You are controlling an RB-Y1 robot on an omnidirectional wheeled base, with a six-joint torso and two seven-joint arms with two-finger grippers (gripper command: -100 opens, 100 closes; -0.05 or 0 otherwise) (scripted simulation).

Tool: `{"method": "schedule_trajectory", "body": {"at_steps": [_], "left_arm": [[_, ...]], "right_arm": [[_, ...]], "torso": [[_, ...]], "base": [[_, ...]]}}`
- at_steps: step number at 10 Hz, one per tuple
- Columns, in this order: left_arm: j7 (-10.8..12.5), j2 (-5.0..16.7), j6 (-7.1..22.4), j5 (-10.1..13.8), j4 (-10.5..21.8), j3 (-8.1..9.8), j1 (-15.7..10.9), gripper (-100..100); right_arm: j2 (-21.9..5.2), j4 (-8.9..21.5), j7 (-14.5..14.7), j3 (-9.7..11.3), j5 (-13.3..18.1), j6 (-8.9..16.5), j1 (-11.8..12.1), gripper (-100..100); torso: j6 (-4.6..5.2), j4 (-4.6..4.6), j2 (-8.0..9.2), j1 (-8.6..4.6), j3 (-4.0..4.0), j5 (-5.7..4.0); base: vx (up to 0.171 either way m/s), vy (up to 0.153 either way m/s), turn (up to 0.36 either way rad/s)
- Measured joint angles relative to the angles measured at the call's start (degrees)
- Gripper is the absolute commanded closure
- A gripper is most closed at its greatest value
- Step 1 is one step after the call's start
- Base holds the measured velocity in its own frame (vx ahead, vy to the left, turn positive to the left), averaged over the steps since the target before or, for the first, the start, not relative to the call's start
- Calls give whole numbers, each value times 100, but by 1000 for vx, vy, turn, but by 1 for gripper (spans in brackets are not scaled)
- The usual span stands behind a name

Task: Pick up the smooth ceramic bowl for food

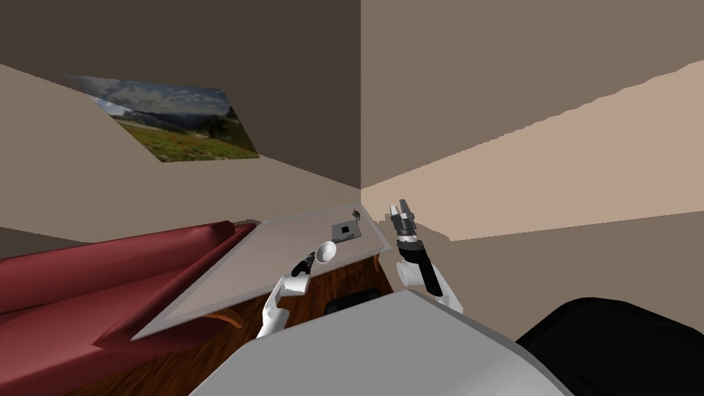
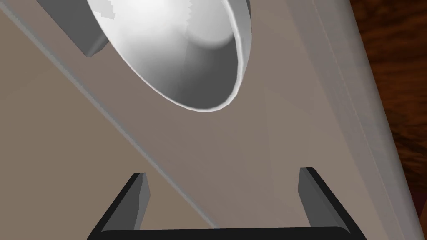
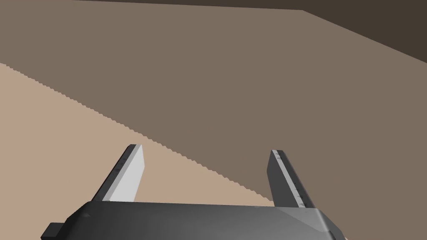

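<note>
White glossy bowl point(image 1: 326, 252) sits nr near edge of table point(image 1: 261, 268), just ahead of L gripper point(image 2: 223, 173), blades spread, not touching. Prob. light, stiff, slick & chippable: pinch the thin rim, one blade inside. R gripper point(image 1: 401, 208) up right of table, also spread.

The smooth white round bowl point(image 2: 179, 54) ahead of my left pincer point(image 2: 224, 175) is cut off by the picture's edge, so I see part of its rim and hollow. It hides part of a flat grey slab point(image 2: 79, 29) beyond it on the pale grey bench point(image 2: 258, 137). At the bench's far corner, a tiny dark thing point(image 1: 356, 214) is too small to name. The dark red sofa point(image 1: 82, 289) runs off the head view's edge.
</note>
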Motion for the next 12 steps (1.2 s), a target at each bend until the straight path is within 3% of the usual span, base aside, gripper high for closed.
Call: {"method": "schedule_trajectory", "body": {"at_steps": [4, 8, 10, 11, 12], "left_arm": [[-52, -125, 435, 119, 427, -24, -227, -100], [-86, -379, 750, 193, 861, -40, -400, -100], [-108, -608, 905, 242, 1064, -40, -473, -100], [-112, -619, 920, 245, 1068, -42, -470, 0], [-111, -617, 918, 245, 1068, -41, -471, -100]], "right_arm": [[0, 0, 0, 0, 0, 0, 0, 0], [0, 0, 0, 0, 0, 0, 0, 0], [0, 0, 0, 0, 0, 0, 1, 0], [0, 0, 0, 0, 0, 0, 0, 0], [0, 0, 0, 0, 0, 0, 0, 0]], "torso": [[0, 0, -3, -3, -1, -1], [-1, -1, -4, -3, -2, -1], [-1, -3, -14, -7, -8, -2], [-2, -1, -4, -11, -3, -3], [-2, 1, 4, -14, 2, -3]], "base": [[38, 38, -58], [47, 41, -47], [51, 19, -32], [5, 2, 2], [25, -1, -18]]}}
